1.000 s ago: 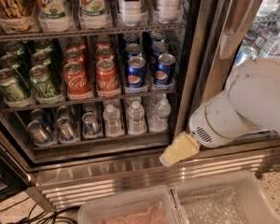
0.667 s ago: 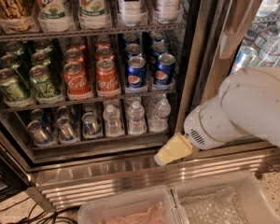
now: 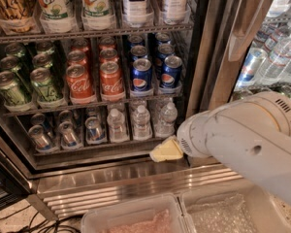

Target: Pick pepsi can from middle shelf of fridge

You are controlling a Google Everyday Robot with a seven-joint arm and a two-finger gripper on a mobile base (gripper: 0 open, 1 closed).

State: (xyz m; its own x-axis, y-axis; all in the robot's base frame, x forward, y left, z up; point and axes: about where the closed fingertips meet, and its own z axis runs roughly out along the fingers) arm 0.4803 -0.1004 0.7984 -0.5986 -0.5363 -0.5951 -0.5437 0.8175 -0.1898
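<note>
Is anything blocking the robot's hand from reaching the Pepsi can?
Nothing visible covers the front pepsi can on the middle shelf. The gripper hangs lower, in front of the small water bottles, so it would probably need to rise first.
</note>
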